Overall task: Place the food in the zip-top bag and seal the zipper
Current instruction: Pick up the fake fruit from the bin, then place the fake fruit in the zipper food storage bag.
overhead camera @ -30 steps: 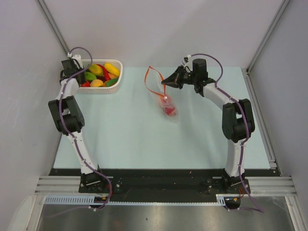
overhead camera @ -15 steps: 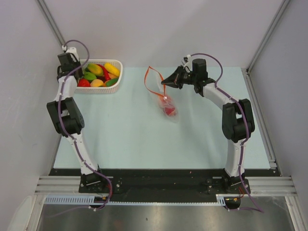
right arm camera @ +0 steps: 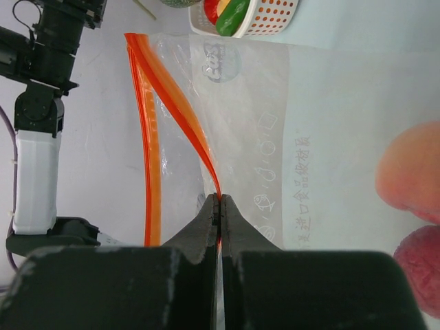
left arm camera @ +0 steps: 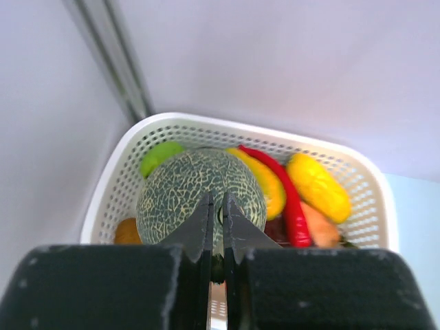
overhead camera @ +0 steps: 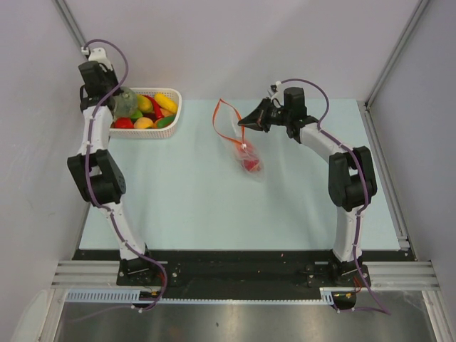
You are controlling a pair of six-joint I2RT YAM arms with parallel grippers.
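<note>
two grippers pinched shut: left gripper (left arm camera: 216, 203) on netted melon (left arm camera: 189, 182) over basket (left arm camera: 275, 135), right gripper (right arm camera: 219, 200) on zipper (right arm camera: 180, 110) of zip-top bag (right arm camera: 275, 137)

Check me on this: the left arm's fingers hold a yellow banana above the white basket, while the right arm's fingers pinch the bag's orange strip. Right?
Not quite: the left fingers hold a green netted melon, not a yellow banana; the left wrist view shows it. It is above the white basket, and the right fingers pinch the orange strip of the bag.
</note>
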